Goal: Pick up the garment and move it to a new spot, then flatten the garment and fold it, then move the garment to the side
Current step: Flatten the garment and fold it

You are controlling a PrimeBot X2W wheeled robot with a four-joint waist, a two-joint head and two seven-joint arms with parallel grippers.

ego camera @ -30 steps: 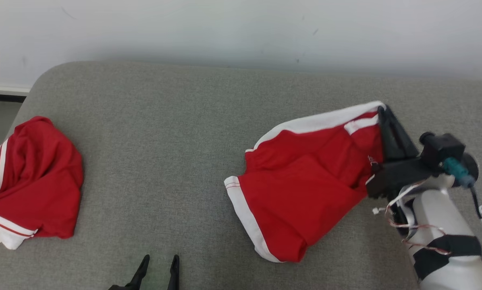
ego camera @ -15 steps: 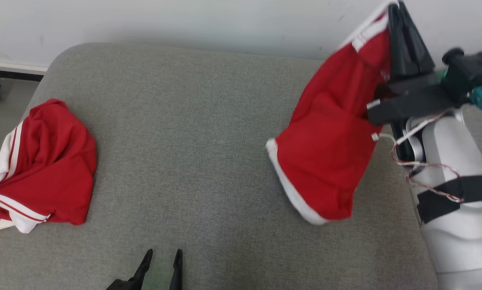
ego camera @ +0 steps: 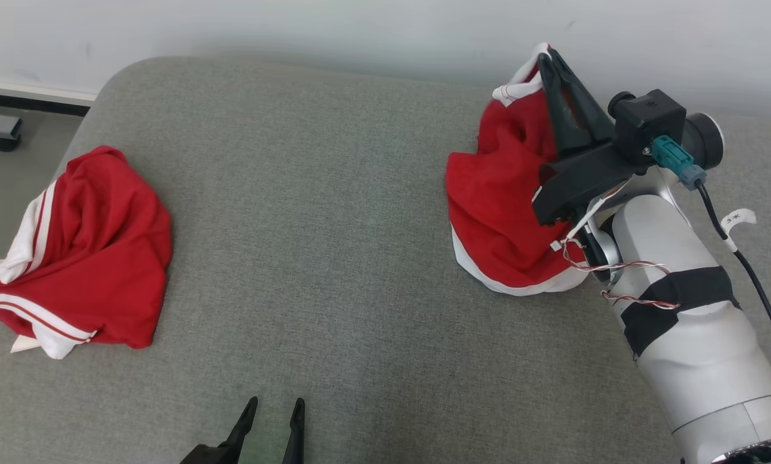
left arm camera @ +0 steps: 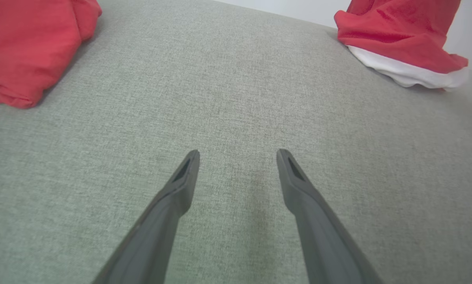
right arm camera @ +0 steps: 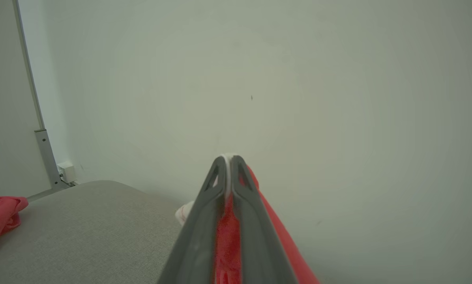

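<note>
The garment point(ego camera: 498, 187), red with white trim, hangs bunched from my right gripper point(ego camera: 545, 59), which is shut on its white-edged top, fingers pointing up toward the wall. Its lower folds and white hem rest heaped on the grey cushion point(ego camera: 327, 225). In the right wrist view the shut right gripper point(right arm camera: 229, 157) pinches red cloth point(right arm camera: 226, 236) between its fingers. My left gripper point(ego camera: 274, 405) stands open and empty at the near edge. The left wrist view has the left gripper point(left arm camera: 238, 154) spread over bare cushion, with the garment point(left arm camera: 394, 43) at the top right.
A second crumpled red and white garment point(ego camera: 95, 245) lies near the cushion's left edge, also seen in the left wrist view point(left arm camera: 23, 47). A pale wall runs behind the cushion. Floor and a metal rail point(right arm camera: 42, 146) lie past the left corner.
The right gripper raised the garment off the cushion, then came down, so it now hangs bunched with its hem heaped on the cushion. The head camera shifted. The left gripper stayed open.
</note>
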